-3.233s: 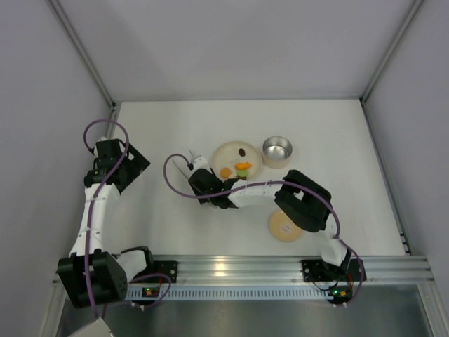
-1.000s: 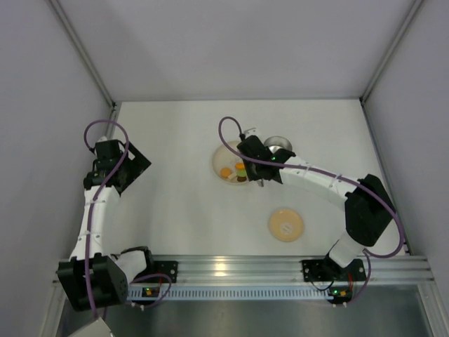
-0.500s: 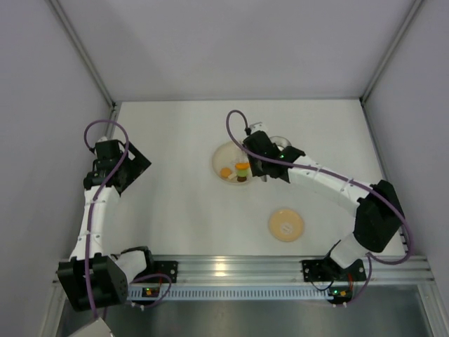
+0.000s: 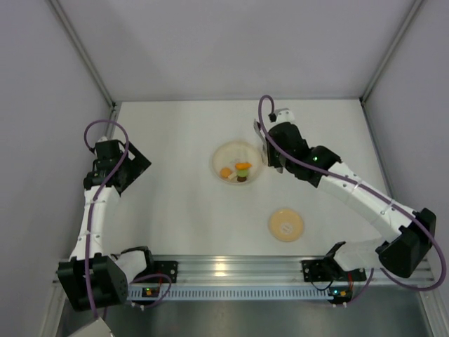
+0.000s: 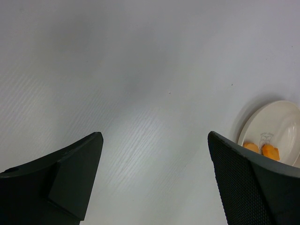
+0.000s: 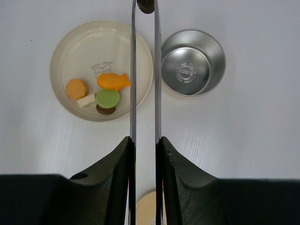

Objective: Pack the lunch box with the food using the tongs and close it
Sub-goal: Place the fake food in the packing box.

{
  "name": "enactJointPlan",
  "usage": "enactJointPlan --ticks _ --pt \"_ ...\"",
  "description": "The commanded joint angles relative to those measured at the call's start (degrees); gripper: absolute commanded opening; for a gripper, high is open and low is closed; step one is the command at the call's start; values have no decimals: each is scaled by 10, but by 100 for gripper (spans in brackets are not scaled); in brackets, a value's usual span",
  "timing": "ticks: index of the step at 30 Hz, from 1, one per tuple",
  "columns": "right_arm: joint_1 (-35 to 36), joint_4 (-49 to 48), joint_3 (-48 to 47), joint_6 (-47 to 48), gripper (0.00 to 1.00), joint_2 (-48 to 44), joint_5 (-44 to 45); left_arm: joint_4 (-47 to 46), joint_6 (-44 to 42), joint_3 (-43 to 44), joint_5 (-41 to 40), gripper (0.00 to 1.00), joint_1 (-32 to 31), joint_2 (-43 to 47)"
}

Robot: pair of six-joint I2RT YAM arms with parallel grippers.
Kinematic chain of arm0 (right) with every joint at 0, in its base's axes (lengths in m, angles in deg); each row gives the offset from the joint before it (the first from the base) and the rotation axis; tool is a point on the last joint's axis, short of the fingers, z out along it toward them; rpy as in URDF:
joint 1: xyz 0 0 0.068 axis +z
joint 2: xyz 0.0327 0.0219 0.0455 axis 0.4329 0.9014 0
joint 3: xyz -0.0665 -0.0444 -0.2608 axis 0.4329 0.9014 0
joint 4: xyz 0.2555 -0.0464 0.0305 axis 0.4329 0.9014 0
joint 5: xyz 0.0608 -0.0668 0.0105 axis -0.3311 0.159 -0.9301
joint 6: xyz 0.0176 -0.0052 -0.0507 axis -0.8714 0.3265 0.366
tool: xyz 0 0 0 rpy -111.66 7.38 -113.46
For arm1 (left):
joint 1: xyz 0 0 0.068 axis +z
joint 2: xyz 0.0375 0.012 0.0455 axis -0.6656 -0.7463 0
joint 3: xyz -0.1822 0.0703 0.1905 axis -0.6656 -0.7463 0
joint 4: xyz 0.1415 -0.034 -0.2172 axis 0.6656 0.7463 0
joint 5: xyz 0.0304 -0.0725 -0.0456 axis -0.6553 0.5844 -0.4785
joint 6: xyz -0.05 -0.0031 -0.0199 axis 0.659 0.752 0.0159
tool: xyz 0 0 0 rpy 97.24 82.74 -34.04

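Right now we see the right gripper (image 6: 144,139) clenched on the tongs (image 6: 133,70). One finger presses each blade from outside, and the blades run straight out from the wrist, nearly parallel. A small dark piece of food sits between them at their far end, and we cannot tell what it is.

Below the tongs, two containers stand just beside each other on the table (image 5: 140,70). In the wrist view the plate (image 6: 61,51) is on the left and the tin (image 6: 193,62) on the right. The rest of the food (image 6: 108,98) lies on the plate, bunched toward one side (five small pieces: two orange, one green, one brown, one white). The brown piece is partly tucked under the green one. The tin is open and holds nothing, and we see only its shiny bottom with a stamped mark. Its lid (image 4: 286,225) lies flat on the table, well apart from it and nearer the arm bases.

Off to the side, the left gripper (image 5: 154,136) hangs over bare table with its jaws spread wide and holding nothing.
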Motion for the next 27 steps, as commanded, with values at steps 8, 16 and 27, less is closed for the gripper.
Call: enactJointPlan --ticks 8,16,27 --pt "-29 40 54 -4 13 -70 30 -24 -9 -6 5 99 2 12" --pt "-38 39 75 -8 17 -77 24 -24 -9 -6 5 99 2 13" --pt "-48 38 82 -5 29 -74 20 -25 -9 -6 5 99 2 14"
